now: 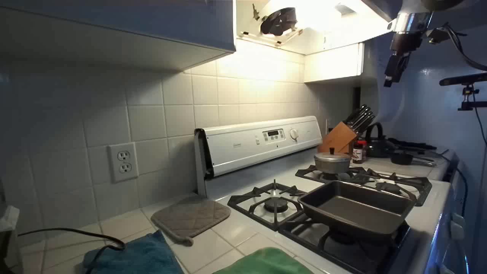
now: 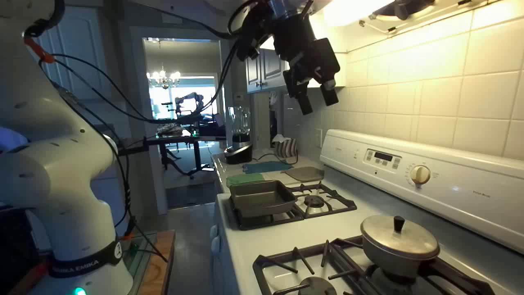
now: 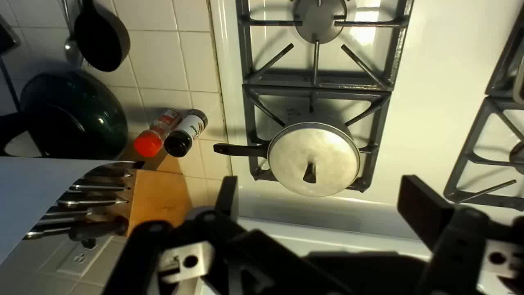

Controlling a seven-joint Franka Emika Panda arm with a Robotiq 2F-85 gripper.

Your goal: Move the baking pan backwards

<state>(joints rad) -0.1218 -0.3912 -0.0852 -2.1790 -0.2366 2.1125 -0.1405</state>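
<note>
The wall point(image 1: 179, 89) is faced with pale square tiles point(image 2: 438, 98), and a white double outlet point(image 1: 124, 161) is set into it. A lamp point(image 2: 352, 10), lit in both exterior views, throws warm yellow light on the upper tiles, while those farther off lie in grey shadow. A wall cabinet point(image 1: 114, 30) hangs in dimness. In an exterior view, a door frame point(image 2: 180, 32) gives onto another room point(image 2: 192, 61), where a bright chandelier point(image 2: 163, 78) hangs near a glaring window point(image 2: 208, 87). The floor point(image 2: 188, 246) is grey and dim.
</note>
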